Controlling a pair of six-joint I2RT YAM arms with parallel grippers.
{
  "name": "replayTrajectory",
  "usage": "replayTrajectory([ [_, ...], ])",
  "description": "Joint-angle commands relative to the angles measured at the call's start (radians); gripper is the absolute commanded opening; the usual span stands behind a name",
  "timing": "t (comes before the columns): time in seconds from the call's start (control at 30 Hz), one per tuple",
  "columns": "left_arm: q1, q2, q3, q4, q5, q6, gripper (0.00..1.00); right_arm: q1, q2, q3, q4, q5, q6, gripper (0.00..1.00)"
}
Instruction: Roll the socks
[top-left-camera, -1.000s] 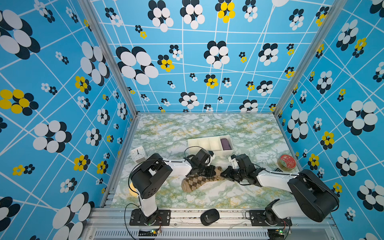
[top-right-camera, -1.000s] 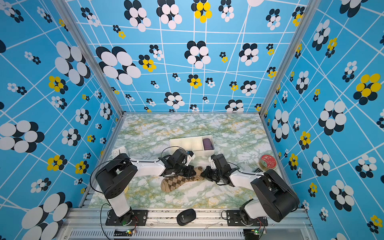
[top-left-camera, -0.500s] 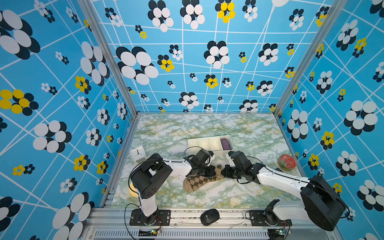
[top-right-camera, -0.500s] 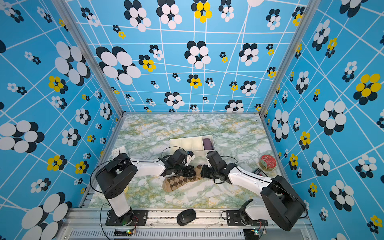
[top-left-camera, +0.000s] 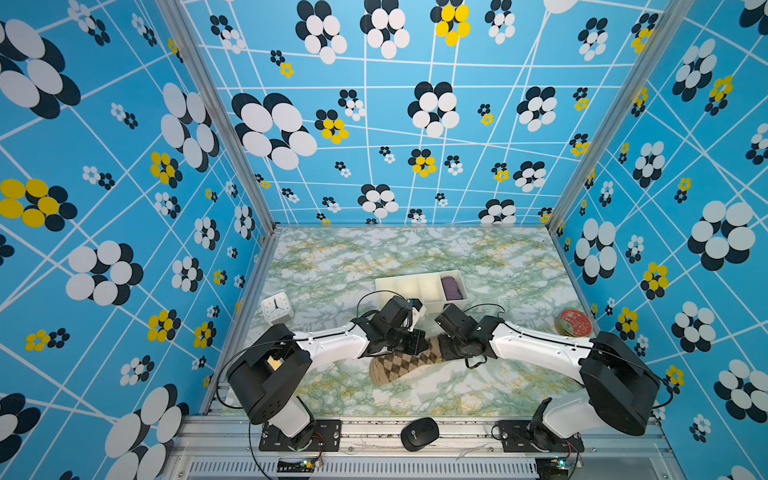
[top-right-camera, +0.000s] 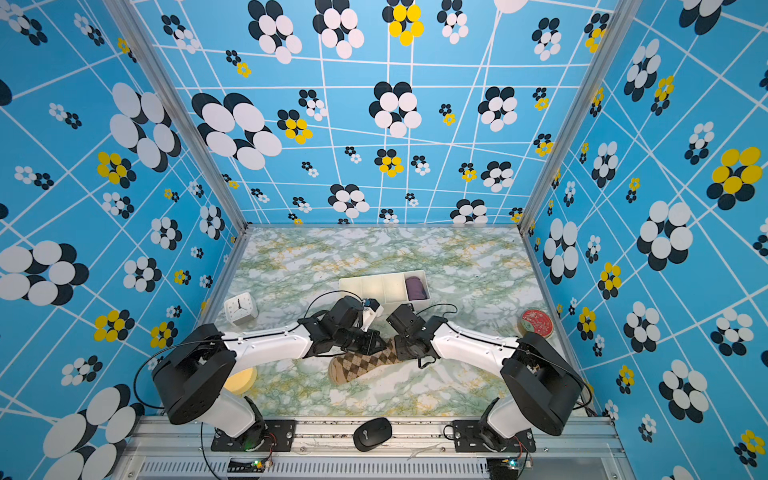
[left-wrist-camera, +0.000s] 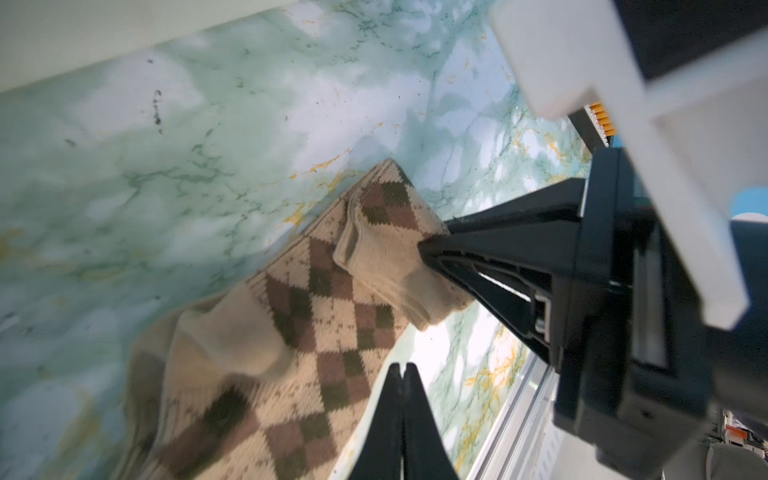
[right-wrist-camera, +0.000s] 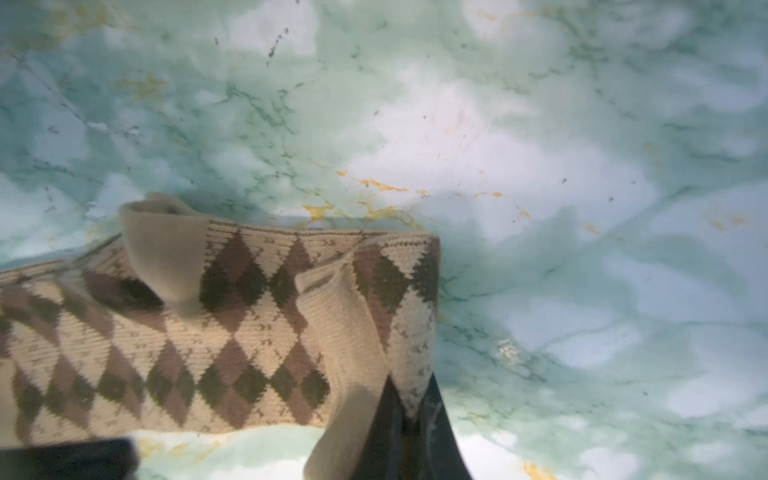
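Green-and-white marbled surface (top-left-camera: 498, 270) under both my arms. White plastic divided tray (top-left-camera: 405, 287) sits mid-surface, four compartments in a row; the end one toward my right arm holds a purple fabric bundle (top-left-camera: 451, 288).

Tan knit, brown-argyle socks (top-left-camera: 401, 362) lie in front of the tray, between my arms. Their long axis runs diagonally: the rounded end points front and to my left, the other end rises toward my pincers.

Right pincer (right-wrist-camera: 409, 399) is clamped on the socks' plain beige end, which is folded back over the pattern. Left pincer (left-wrist-camera: 402, 368) is closed tip to tip at the socks' edge.
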Motion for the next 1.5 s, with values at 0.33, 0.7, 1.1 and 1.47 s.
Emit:
replayTrajectory([
  [0.33,0.061,-0.073,-0.185,0.040,0.007,-0.065,0.06,0.184,0.147,0.164,-0.228,0.398,0.070,0.00],
  [0.7,0.079,0.001,-0.181,0.121,0.053,-0.087,0.06,0.293,0.324,0.305,-0.375,0.635,0.141,0.00],
  [1.1,0.113,0.029,-0.212,0.164,0.065,-0.097,0.06,0.361,0.433,0.413,-0.449,0.671,0.139,0.15],
  [1.47,0.121,0.049,-0.216,0.180,0.071,-0.097,0.06,0.376,0.483,0.433,-0.454,0.660,0.139,0.18],
])
